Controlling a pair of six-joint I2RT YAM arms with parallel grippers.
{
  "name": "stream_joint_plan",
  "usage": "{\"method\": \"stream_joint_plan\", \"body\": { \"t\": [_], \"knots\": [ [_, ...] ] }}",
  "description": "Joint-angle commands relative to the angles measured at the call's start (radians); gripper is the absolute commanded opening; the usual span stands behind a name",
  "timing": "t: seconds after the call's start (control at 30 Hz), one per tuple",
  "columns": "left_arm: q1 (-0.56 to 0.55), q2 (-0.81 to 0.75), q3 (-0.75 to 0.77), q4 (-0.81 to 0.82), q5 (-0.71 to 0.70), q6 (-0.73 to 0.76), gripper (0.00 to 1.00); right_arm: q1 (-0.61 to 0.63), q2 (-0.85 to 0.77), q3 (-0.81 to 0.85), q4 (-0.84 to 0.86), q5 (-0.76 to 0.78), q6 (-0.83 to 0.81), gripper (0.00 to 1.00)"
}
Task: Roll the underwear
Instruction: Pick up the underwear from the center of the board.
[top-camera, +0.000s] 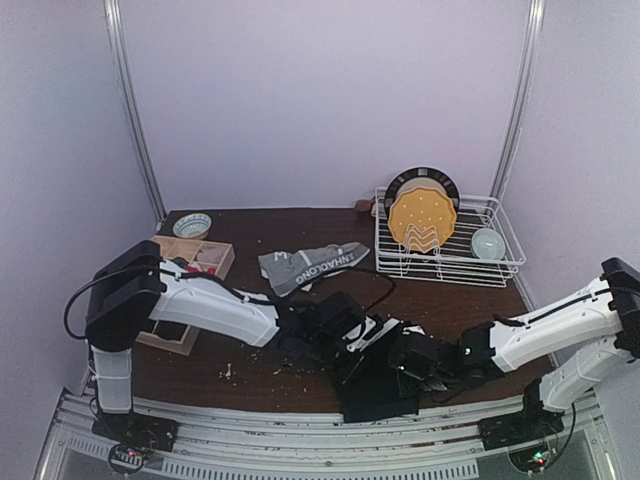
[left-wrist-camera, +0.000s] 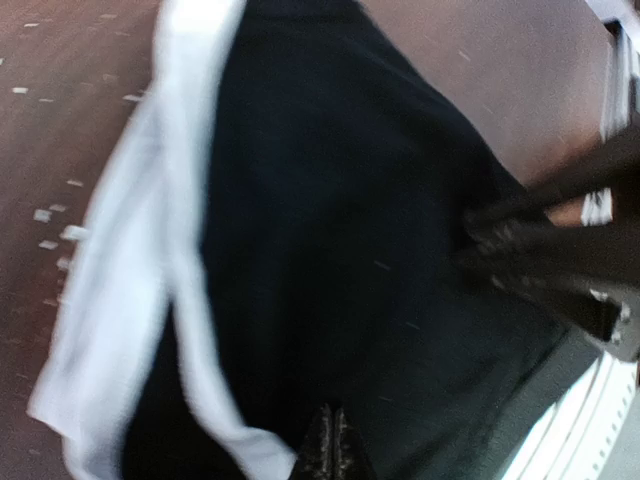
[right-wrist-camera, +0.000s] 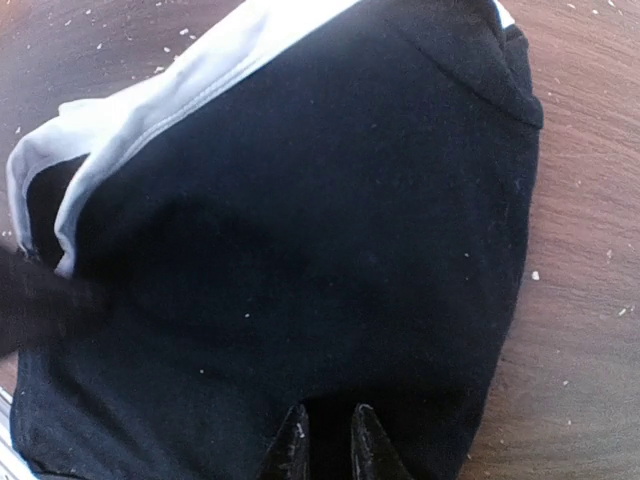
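dish rack (top-camera: 450, 268) blocks back right, wooden box (top-camera: 228, 258) back left, passable gap beside grey underwear (top-camera: 310, 266)

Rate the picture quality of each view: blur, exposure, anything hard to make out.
Left wrist: heavy motion blur, the black underwear and its white waistband smeared, edges soft. Right wrist: much sharper, crumbs on the table distinct, though the waistband looks washed out. Top external: even light, no glare, but the dark cloth is hard to pick out against the dark tabletop.

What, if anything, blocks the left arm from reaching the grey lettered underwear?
Probably nothing, so likely yes. The grey underwear lies uncovered just beyond the left gripper, which is shut over the black underwear.
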Motion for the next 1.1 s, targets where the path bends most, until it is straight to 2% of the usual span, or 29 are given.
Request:
{"method": "stream_joint_plan", "body": {
  "t": [0.0,0.4,0.47,0.57,0.67,0.8,1.0,1.07],
  "knots": [
    [0.068,-0.003,0.012,0.018,-0.024,-0.005,0.0,0.001,0.027,-0.022,0.027,-0.027,0.015,0.14],
    [0.214,-0.014,-0.03,0.076,-0.069,-0.07,0.0,0.014,0.021,-0.06,0.04,-0.043,0.026,0.12],
    [0.235,-0.041,-0.042,0.076,-0.08,-0.073,0.0,0.018,0.0,-0.053,0.033,-0.042,0.02,0.14],
    [0.24,-0.105,-0.08,0.084,-0.102,-0.063,0.01,0.019,-0.067,-0.026,0.002,-0.035,-0.001,0.25],
    [0.24,-0.177,-0.143,0.109,-0.084,-0.072,0.15,0.019,-0.137,0.008,-0.055,0.0,-0.021,0.38],
    [0.239,-0.277,-0.277,0.166,-0.057,-0.146,0.43,-0.004,-0.205,0.005,-0.079,0.01,-0.023,0.5],
    [0.205,-0.367,-0.478,0.328,0.095,-0.334,0.72,-0.049,-0.229,-0.061,0.025,-0.038,0.018,0.54],
    [0.173,-0.365,-0.501,0.353,0.129,-0.389,0.86,-0.053,-0.23,-0.074,0.057,-0.047,0.029,0.55]
  ]
}}
